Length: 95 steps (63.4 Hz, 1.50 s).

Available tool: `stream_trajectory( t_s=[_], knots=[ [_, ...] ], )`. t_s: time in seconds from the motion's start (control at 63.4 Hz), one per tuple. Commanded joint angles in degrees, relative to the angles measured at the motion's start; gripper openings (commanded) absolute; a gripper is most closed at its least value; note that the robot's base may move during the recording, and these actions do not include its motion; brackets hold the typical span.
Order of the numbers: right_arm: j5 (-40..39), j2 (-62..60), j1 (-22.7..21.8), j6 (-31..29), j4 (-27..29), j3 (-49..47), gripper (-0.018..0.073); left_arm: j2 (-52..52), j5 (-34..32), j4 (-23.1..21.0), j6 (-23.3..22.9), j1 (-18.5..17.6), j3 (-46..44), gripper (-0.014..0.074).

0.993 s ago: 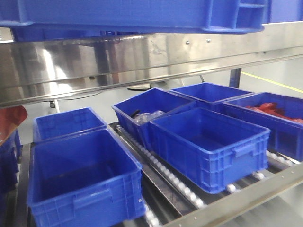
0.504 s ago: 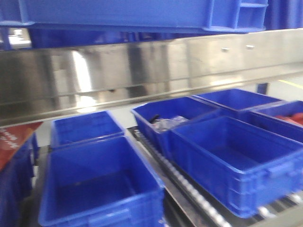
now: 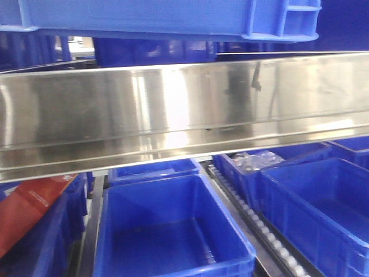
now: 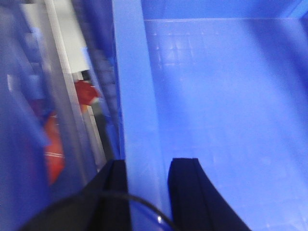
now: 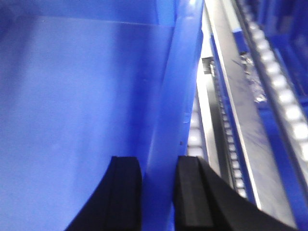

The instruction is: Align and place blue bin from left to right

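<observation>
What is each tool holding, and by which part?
Both grip the blue bin at its rim: the left tool pinches the left side wall, the right tool the right side wall.

Your blue bin [image 3: 144, 17] is moulded plastic, smooth and semi-gloss. In the left wrist view its inner surface shows a faint grid texture and a soft sheen. The left fingers [image 4: 190, 192] and right fingers [image 5: 124, 192] are matt black; you cannot tell rubber from plastic. The shelf beam [image 3: 184, 109] is brushed steel, bright and mirror-like, with streaked highlights and a few small scuffs. The lower bins [image 3: 167, 236] are the same glossy blue plastic. The rollers [image 3: 256, 219] beside them look like white glossy plastic. The rail [image 5: 240, 91] is duller grey metal, scratched. Crinkled clear film [image 3: 253, 161] lies in one lower bin. The red packet [image 3: 31, 210] at the shelf's left edge looks shiny and creased, like plastic.
</observation>
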Motion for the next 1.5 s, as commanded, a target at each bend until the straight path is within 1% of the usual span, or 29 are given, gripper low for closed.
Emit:
stream_trajectory(
  t_s=[0.0,1.166,1.261,1.371,1.419,1.482],
  knots=[
    [-3.3,-1.3,-0.1,-2.3,-1.5,-0.7,-0.0076,-1.6,-6.3,0.0,0.0,-0.1,-1.1,-0.0016],
    [-3.3,-1.3,-0.1,-2.3,-1.5,-0.7,-0.0076,-1.6,-6.3,0.0,0.0,-0.1,-1.1,-0.0016],
    [-4.6,-1.3,-0.1,-2.3,-1.5,-0.7,-0.0076,-1.6,-6.3,0.0,0.0,-0.1,-1.1,-0.0016],
    [-4.3,-1.3,-0.1,-2.3,0.5,-0.7,-0.0076,-1.6,-7.3,0.0,0.0,-0.1,-1.1,-0.0016],
    [-4.3,-1.3,-0.1,-2.3,0.5,-0.7,-0.0076,-1.6,-7.1,-0.6,0.0,-0.1,-1.1,-0.0016],
    [-4.9,-1.0,-0.5,-2.3,0.4,-0.7,-0.0076,-1.6,-6.4,-3.0,0.0,-0.1,-1.1,-0.0016]
  ],
)
